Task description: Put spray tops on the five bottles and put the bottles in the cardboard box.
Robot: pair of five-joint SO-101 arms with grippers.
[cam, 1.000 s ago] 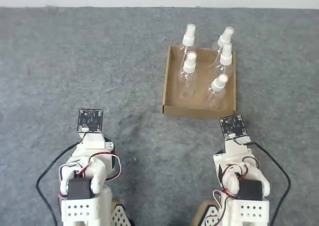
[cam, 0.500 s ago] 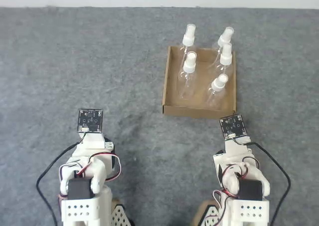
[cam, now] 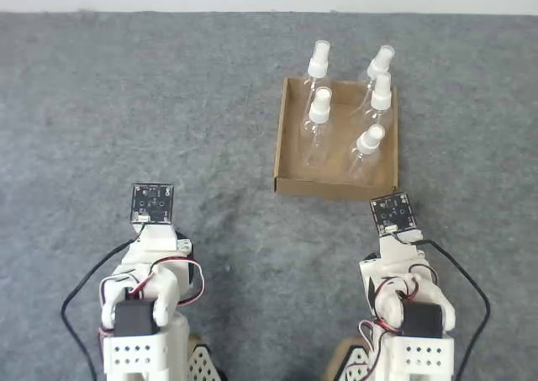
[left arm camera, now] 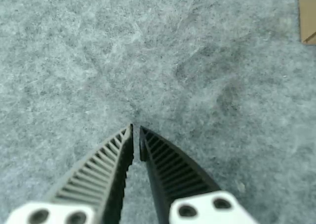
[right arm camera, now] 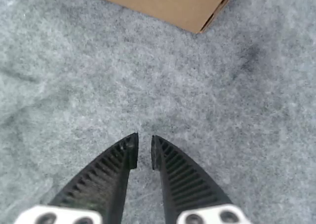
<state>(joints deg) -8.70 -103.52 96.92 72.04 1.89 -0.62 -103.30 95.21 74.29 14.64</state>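
Five clear bottles with white spray tops stand upright in the cardboard box (cam: 287, 182) at the far right of centre; their tops are at the back left (cam: 319, 59), back right (cam: 381, 61), middle left (cam: 320, 105), middle right (cam: 381, 91) and front right (cam: 369, 139). Both arms sit drawn back at the near edge. My left gripper (left arm camera: 136, 129) hangs shut over bare grey mat, holding nothing. My right gripper (right arm camera: 143, 139) is shut too, with a thin slit between the tips, just short of the box's near wall (right arm camera: 163, 4).
Grey felt mat (cam: 126, 103) covers the whole table. A corner of the box (left arm camera: 308, 16) shows at the edge of the left wrist view. The left arm's wrist board (cam: 152, 203) and the right arm's (cam: 393, 213) lie near the front.
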